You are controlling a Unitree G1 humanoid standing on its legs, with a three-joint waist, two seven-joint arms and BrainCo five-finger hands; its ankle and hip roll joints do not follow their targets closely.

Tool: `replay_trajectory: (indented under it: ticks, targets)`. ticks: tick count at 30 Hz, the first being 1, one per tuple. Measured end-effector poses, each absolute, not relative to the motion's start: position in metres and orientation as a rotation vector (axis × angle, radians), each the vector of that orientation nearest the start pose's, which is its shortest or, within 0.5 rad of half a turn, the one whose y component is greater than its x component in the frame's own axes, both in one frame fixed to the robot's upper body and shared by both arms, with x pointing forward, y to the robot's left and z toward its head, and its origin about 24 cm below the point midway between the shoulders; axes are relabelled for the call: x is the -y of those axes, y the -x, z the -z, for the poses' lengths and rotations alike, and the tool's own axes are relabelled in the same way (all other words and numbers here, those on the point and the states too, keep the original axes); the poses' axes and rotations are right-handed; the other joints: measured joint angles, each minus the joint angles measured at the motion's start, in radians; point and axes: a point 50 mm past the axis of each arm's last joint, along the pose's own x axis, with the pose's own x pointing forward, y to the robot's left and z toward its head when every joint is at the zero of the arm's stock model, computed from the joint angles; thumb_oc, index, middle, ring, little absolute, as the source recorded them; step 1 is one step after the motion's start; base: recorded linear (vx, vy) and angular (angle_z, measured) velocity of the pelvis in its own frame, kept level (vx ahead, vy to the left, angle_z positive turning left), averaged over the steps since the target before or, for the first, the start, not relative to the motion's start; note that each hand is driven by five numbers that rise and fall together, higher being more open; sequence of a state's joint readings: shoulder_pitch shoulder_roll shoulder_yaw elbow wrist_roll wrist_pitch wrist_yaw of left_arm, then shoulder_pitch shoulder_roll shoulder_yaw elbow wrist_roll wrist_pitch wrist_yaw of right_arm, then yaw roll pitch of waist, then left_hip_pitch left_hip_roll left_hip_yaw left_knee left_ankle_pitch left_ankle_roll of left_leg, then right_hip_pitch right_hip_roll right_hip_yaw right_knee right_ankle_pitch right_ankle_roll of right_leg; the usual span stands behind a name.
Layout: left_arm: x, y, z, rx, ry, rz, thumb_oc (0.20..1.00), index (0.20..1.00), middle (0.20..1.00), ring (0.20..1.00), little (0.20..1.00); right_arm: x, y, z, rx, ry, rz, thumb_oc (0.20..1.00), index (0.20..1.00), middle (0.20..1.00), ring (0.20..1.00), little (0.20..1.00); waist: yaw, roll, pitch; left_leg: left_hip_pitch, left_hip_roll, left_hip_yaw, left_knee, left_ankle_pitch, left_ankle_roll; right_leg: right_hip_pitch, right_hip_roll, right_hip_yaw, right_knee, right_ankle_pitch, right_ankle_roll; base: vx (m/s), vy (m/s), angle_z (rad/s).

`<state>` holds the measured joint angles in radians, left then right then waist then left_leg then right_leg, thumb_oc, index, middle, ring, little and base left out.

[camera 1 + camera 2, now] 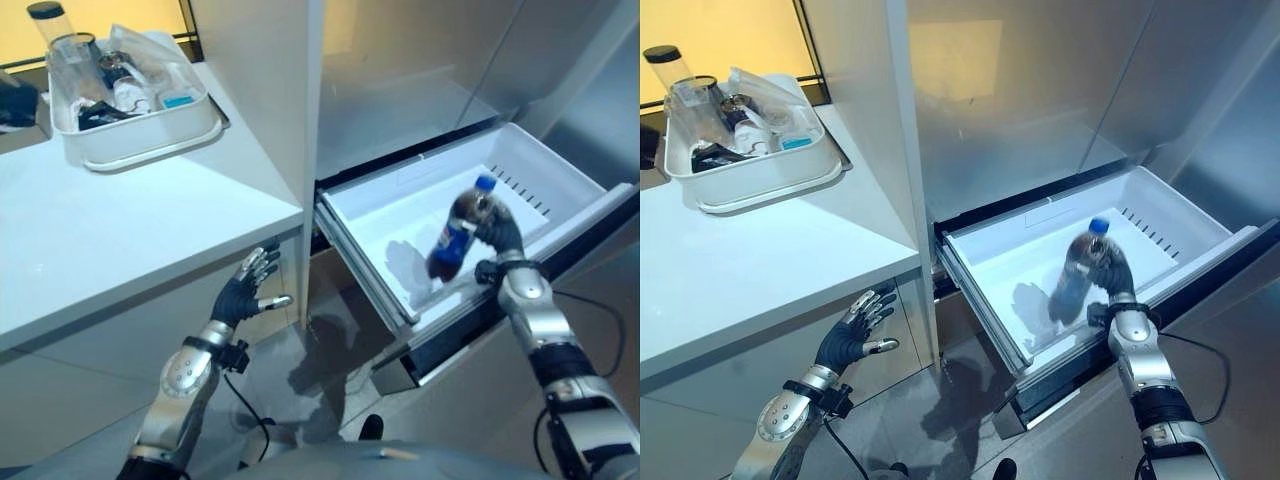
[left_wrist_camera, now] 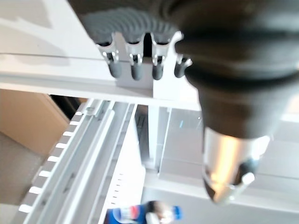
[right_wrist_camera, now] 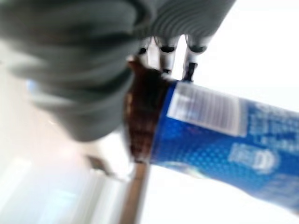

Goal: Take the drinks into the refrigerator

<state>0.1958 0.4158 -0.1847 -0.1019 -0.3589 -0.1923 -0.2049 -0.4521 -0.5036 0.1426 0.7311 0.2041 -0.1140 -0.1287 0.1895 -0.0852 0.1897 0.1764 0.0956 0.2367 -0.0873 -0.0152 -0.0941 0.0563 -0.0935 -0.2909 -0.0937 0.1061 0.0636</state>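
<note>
- Right robot hand curls round the upper part of a cola bottle, held tilted over the open white drawer; its fingertips are hidden behind the bottle.
- Left robot hand is spread, holding nothing, below the white surface.

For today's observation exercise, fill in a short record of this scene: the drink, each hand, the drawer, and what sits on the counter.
Drink: cola bottle with blue cap and blue label, tilted, over the open drawer
Right hand: right hand curled round the bottle's upper part
Left hand: left hand open, holding nothing, below the counter's edge
Drawer: white refrigerator drawer pulled out, nothing else seen inside
Counter: white counter carrying a white tray of assorted items
</note>
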Motion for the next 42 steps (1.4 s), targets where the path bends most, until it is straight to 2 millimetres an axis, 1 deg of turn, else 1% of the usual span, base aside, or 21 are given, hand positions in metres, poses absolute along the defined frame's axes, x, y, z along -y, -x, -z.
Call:
replay_trajectory:
  ticks: [3,4,6,8,10,12,14,19,20,21,22,25,28,30,31,33,35,36,40,41,42]
  targets:
    - [-0.167,-0.211,-0.043,0.041,-0.006,0.411,1.0,1.0,1.0,1.0,1.0,0.259,-0.335,-0.036,-0.23,0.469,0.165,0.2,0.2,0.2,0.2,0.2,0.019,-0.009,0.004,-0.035,-0.002,-0.01,0.01,0.002,0.001,-0.026,-0.004,-0.008,-0.002,0.003,-0.003,-0.06,0.018,0.1]
    - [-0.164,-0.213,-0.046,0.054,-0.003,0.419,1.0,1.0,1.0,1.0,1.0,0.255,-0.336,-0.03,-0.262,0.514,0.149,0.2,0.2,0.2,0.2,0.2,0.041,-0.006,0.016,-0.047,-0.004,-0.02,0.014,0.003,0.001,-0.03,-0.005,-0.016,0.002,0.004,-0.003,-0.06,0.026,0.13]
    - [-0.161,-0.215,-0.051,0.08,0.002,0.422,1.0,1.0,1.0,1.0,1.0,0.245,-0.346,-0.031,-0.28,0.587,0.117,0.2,0.2,0.2,0.2,0.2,0.044,-0.001,0.026,-0.057,-0.004,-0.023,0.016,0.003,0.001,-0.038,-0.006,-0.022,0.002,0.004,-0.004,-0.05,0.024,0.14]
    - [-0.154,-0.219,-0.059,0.123,0.003,0.446,1.0,1.0,1.0,1.0,1.0,0.229,-0.352,-0.024,-0.32,0.64,0.074,0.2,0.2,0.2,0.2,0.2,0.053,0.002,0.033,-0.085,-0.005,-0.051,0.025,0.003,0.002,-0.045,-0.01,-0.053,0.002,0.003,-0.004,-0.03,0.032,0.29]
    - [-0.149,-0.223,-0.064,0.146,0.011,0.461,1.0,1.0,1.0,1.0,1.0,0.212,-0.349,-0.011,-0.365,0.723,-0.006,0.2,0.2,0.2,0.2,0.2,0.079,0.007,0.046,-0.093,-0.008,-0.059,0.028,0.004,0.003,-0.049,-0.014,-0.062,0.002,0.003,-0.003,-0.02,0.032,0.17]
    - [-0.147,-0.225,-0.066,0.157,0.01,0.464,1.0,1.0,1.0,1.0,1.0,0.197,-0.346,0.0,-0.39,0.766,-0.051,0.2,0.2,0.2,0.2,0.2,0.083,0.006,0.053,-0.117,-0.012,-0.076,0.031,0.006,0.006,-0.061,-0.019,-0.077,0.002,0.003,-0.003,0.01,0.025,0.17]
    - [-0.146,-0.226,-0.067,0.162,0.008,0.46,1.0,1.0,1.0,1.0,1.0,0.2,-0.347,-0.002,-0.388,0.87,-0.061,0.2,0.2,0.2,0.2,0.2,0.099,0.007,0.07,-0.119,-0.014,-0.08,0.031,0.007,0.008,-0.062,-0.022,-0.081,0.002,0.002,-0.002,-0.01,0.039,0.11]
    - [-0.148,-0.227,-0.069,0.166,0.009,0.442,1.0,1.0,1.0,1.0,1.0,0.201,-0.346,0.001,-0.407,1.083,-0.096,0.2,0.2,0.2,0.2,0.2,0.1,0.004,0.072,-0.136,-0.015,-0.105,0.03,0.007,0.007,-0.063,-0.024,-0.108,0.002,-0.007,0.004,-0.01,0.019,0.14]
    - [-0.149,-0.227,-0.068,0.162,0.007,0.432,1.0,1.0,1.0,1.0,1.0,0.199,-0.343,0.005,-0.414,1.108,-0.115,0.354,0.354,0.354,0.354,0.354,0.099,0.003,0.071,-0.135,-0.015,-0.106,0.03,0.007,0.007,-0.062,-0.024,-0.108,0.002,-0.007,0.004,0.0,0.0,0.0]
    - [-0.149,-0.227,-0.068,0.161,0.007,0.431,1.0,1.0,1.0,1.0,1.0,0.197,-0.346,0.002,-0.403,1.116,-0.116,0.555,0.555,0.555,0.555,0.555,0.098,0.002,0.071,-0.134,-0.015,-0.105,0.03,0.007,0.007,-0.062,-0.025,-0.11,0.002,-0.007,0.004,0.0,0.0,0.0]
    - [-0.149,-0.227,-0.069,0.165,0.006,0.433,1.0,1.0,1.0,1.0,1.0,0.196,-0.346,0.003,-0.404,1.115,-0.119,1.0,1.0,1.0,1.0,1.0,0.096,0.001,0.071,-0.135,-0.015,-0.106,0.029,0.007,0.007,-0.062,-0.025,-0.113,0.002,-0.007,0.004,0.0,0.0,0.0]
    - [-0.148,-0.228,-0.07,0.169,0.004,0.434,1.0,1.0,1.0,1.0,1.0,0.196,-0.345,0.003,-0.412,1.115,-0.13,1.0,1.0,1.0,1.0,1.0,0.095,0.001,0.071,-0.135,-0.016,-0.109,0.029,0.007,0.007,-0.062,-0.028,-0.119,0.002,-0.007,0.004,0.0,0.01,0.01]
    - [-0.149,-0.229,-0.071,0.174,-0.007,0.435,1.0,1.0,1.0,1.0,1.0,0.199,-0.344,0.004,-0.428,1.035,-0.111,1.0,1.0,1.0,1.0,1.0,0.094,0.001,0.071,-0.134,-0.017,-0.11,0.03,0.007,0.007,-0.06,-0.03,-0.119,0.002,-0.009,0.005,-0.01,0.037,0.01]
    - [-0.15,-0.229,-0.071,0.178,-0.022,0.433,1.0,1.0,1.0,1.0,1.0,0.204,-0.338,0.008,-0.439,0.854,-0.057,1.0,1.0,1.0,1.0,1.0,0.093,0.0,0.07,-0.133,-0.017,-0.109,0.03,0.007,0.007,-0.06,-0.03,-0.118,0.002,-0.009,0.005,0.0,0.016,0.0]
    - [-0.15,-0.23,-0.072,0.178,-0.024,0.433,1.0,1.0,1.0,1.0,1.0,0.205,-0.338,0.008,-0.441,0.828,-0.05,1.0,1.0,1.0,1.0,1.0,0.089,-0.002,0.07,-0.131,-0.017,-0.108,0.03,0.007,0.007,-0.06,-0.028,-0.116,0.002,-0.009,0.005,-0.02,0.019,-0.05]
    - [-0.153,-0.228,-0.072,0.177,-0.035,0.421,1.0,1.0,1.0,1.0,1.0,0.202,-0.34,-0.007,-0.332,0.662,-0.015,1.0,1.0,1.0,1.0,1.0,0.082,-0.004,0.069,-0.127,-0.018,-0.102,0.029,0.007,0.007,-0.06,-0.025,-0.11,0.002,-0.009,0.005,-0.03,0.005,-0.09]
    - [-0.154,-0.229,-0.072,0.18,-0.064,0.422,1.0,1.0,1.0,1.0,1.0,0.207,-0.336,-0.022,-0.234,0.507,0.036,1.0,1.0,1.0,1.0,1.0,0.069,-0.005,0.071,-0.116,-0.018,-0.09,0.026,0.007,0.008,-0.058,-0.024,-0.1,0.002,-0.009,0.005,0.0,-0.017,-0.16]
    - [-0.157,-0.228,-0.073,0.184,-0.077,0.414,1.0,1.0,1.0,1.0,1.0,0.206,-0.33,-0.038,-0.115,0.409,0.045,1.0,1.0,1.0,1.0,1.0,0.066,-0.005,0.072,-0.11,-0.017,-0.081,0.022,0.007,0.008,-0.058,-0.023,-0.092,0.002,-0.008,0.005,0.01,-0.024,-0.22]
    - [-0.159,-0.226,-0.076,0.191,-0.089,0.429,1.0,1.0,1.0,1.0,1.0,0.211,-0.314,-0.065,0.062,0.232,0.083,1.0,1.0,1.0,1.0,1.0,0.042,-0.006,0.074,-0.087,-0.018,-0.069,0.013,0.007,0.008,-0.047,-0.021,-0.076,0.003,-0.008,0.005,0.01,-0.02,-0.08]
    - [-0.158,-0.226,-0.075,0.187,-0.093,0.443,1.0,1.0,1.0,1.0,1.0,0.218,-0.309,-0.067,0.077,0.205,0.111,1.0,1.0,1.0,1.0,1.0,0.019,-0.009,0.075,-0.077,-0.018,-0.067,0.01,0.007,0.008,-0.039,-0.019,-0.075,0.002,-0.008,0.006,0.0,0.0,0.0]
    - [-0.158,-0.226,-0.075,0.189,-0.097,0.452,1.0,1.0,1.0,1.0,1.0,0.224,-0.304,-0.072,0.105,0.187,0.136,1.0,1.0,1.0,1.0,1.0,0.019,-0.009,0.075,-0.075,-0.018,-0.067,0.009,0.007,0.008,-0.039,-0.019,-0.074,0.002,-0.008,0.006,0.0,0.0,0.0]
